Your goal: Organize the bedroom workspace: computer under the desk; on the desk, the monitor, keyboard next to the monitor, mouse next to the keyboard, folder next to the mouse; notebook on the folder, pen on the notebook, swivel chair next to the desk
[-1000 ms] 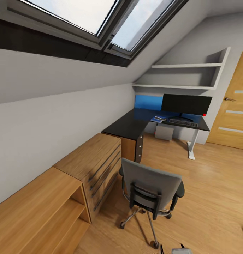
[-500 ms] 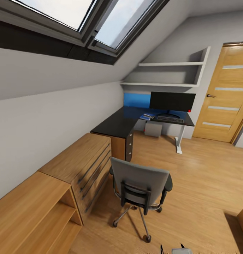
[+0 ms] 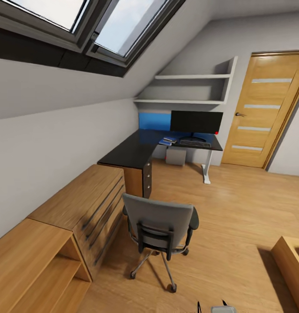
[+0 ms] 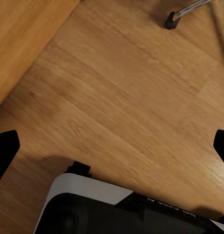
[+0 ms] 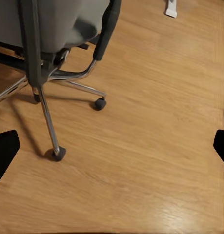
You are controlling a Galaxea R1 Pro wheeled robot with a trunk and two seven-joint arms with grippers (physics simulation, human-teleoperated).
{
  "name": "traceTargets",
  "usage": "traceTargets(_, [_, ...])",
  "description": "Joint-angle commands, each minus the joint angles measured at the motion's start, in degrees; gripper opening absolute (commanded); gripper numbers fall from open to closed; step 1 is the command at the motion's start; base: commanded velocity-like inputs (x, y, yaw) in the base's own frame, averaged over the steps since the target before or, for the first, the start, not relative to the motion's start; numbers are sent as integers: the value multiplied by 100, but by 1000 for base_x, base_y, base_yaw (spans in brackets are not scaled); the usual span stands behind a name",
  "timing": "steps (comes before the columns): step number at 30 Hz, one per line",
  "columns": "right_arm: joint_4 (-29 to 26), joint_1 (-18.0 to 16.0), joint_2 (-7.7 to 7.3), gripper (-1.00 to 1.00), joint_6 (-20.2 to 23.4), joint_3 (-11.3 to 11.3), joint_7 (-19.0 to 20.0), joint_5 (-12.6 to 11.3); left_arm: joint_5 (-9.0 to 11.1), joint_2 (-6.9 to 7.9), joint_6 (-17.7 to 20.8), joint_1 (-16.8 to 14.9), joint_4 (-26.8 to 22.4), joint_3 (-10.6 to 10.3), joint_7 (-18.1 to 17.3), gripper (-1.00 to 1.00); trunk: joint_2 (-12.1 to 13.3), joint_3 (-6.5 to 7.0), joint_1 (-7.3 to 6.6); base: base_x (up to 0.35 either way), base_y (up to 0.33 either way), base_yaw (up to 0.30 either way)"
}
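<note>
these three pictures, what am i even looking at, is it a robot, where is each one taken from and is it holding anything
These are simulator renders from a wheeled robot with two arms, steered by a person. The big picture comes from the camera on its head. It looks across an attic bedroom: a grey swivel chair stands on the wooden floor, with its back to the camera and apart from the black-topped desk further away. On the desk stand a monitor and a keyboard; small flat things lie left of the keyboard, too small to tell apart.

The other two pictures come from cameras near each gripper, looking down along its fingers. The dark tips at the side edges are the fingers, spread wide with bare floor between them, so both grippers are open and hold nothing. The right wrist view also catches the chair's chrome base.
</note>
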Motion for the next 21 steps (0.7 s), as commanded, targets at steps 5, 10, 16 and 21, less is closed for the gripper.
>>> traceTargets(5, [-2,-4,1,100,3,48,-52,-4,28,0,-19,-3,-1,-36,37,100,-8,-18,2,0,0,-237])
traceTargets(10, [-2,-4,1,100,3,48,-52,-1,28,1,-19,-3,-1,-36,37,100,-8,-20,2,0,19,-249])
traceTargets(16, [19,-4,1,100,2,48,-52,0,28,-6,-19,-3,-1,-36,36,100,-8,-20,2,0,145,-256])
traceTargets(21, [30,-4,1,100,2,48,-52,0,28,-7,-19,-4,-1,-36,38,100,-8,-20,2,0,276,-259])
